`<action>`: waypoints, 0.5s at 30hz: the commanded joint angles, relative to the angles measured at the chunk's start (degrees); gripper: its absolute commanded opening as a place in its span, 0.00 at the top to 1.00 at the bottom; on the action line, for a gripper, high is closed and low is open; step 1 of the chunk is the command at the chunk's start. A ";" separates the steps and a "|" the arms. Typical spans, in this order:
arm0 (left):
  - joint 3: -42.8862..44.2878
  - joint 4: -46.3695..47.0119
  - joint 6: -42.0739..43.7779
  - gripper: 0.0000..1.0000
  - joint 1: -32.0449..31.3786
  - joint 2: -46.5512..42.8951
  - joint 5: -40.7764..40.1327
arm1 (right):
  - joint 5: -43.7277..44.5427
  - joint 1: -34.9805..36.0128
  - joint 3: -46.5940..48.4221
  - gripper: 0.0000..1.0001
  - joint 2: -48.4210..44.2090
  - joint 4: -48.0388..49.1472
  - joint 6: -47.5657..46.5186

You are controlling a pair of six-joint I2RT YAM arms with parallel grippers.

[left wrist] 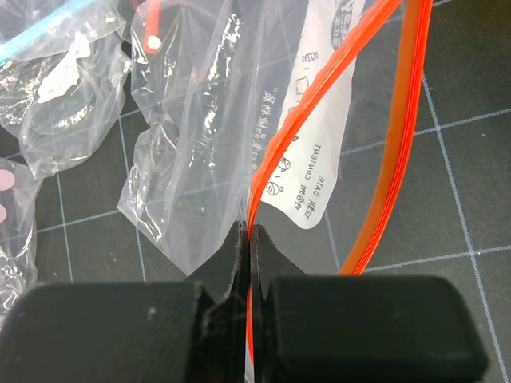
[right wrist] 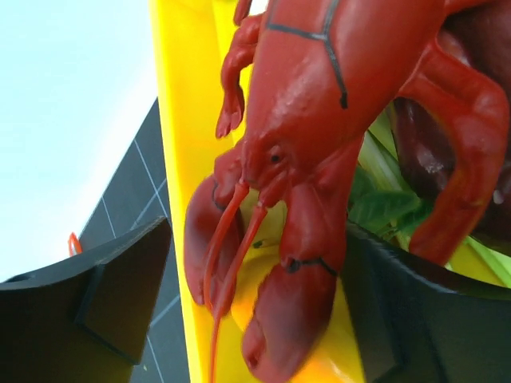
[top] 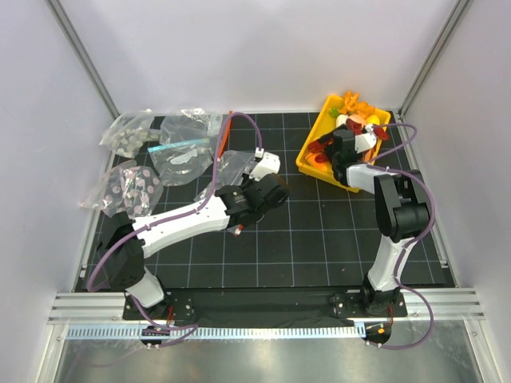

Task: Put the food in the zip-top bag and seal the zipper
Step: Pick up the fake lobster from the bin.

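Observation:
My left gripper [left wrist: 249, 231] is shut on the red-orange zipper [left wrist: 319, 88] of the crinkly clear zip-top bag [left wrist: 200, 136], which lies on the black mat left of centre [top: 231, 159]. The bag's mouth stands parted, its second strip arcing off to the right. Over at the back right, the food sits in a yellow tray [top: 307, 163]. A glossy red lobster [right wrist: 319, 120] lies against the tray wall. My right gripper [right wrist: 263, 295] is open, one finger on each side of the lobster's claws, with a gap on the left. Small orange and yellow pieces [top: 355, 104] fill the tray's far end.
Two bags of grey discs [top: 128, 136] [top: 124, 187] and a clear bag with a blue strip [top: 180, 148] lie at the mat's left. A dark red-purple slab [right wrist: 423, 152] and green leaves [right wrist: 383, 203] sit beside the lobster. Metal posts frame the mat.

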 commanded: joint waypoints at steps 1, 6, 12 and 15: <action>1.46 0.01 -1.09 1.00 -0.43 -2.60 -0.12 | 3.48 -0.24 0.74 0.20 1.23 8.03 0.31; 1.55 -0.17 -1.09 1.00 -0.52 -2.42 -0.47 | 1.64 -0.77 -0.49 0.69 2.73 15.41 -3.20; 1.64 -0.35 -1.09 1.00 -0.52 -2.42 -0.82 | -2.75 -0.95 -4.62 0.90 -4.99 19.12 -9.88; 1.55 -0.26 -1.09 1.00 -0.61 -2.60 -0.82 | -4.95 -0.86 -7.17 0.89 -11.22 18.68 -11.56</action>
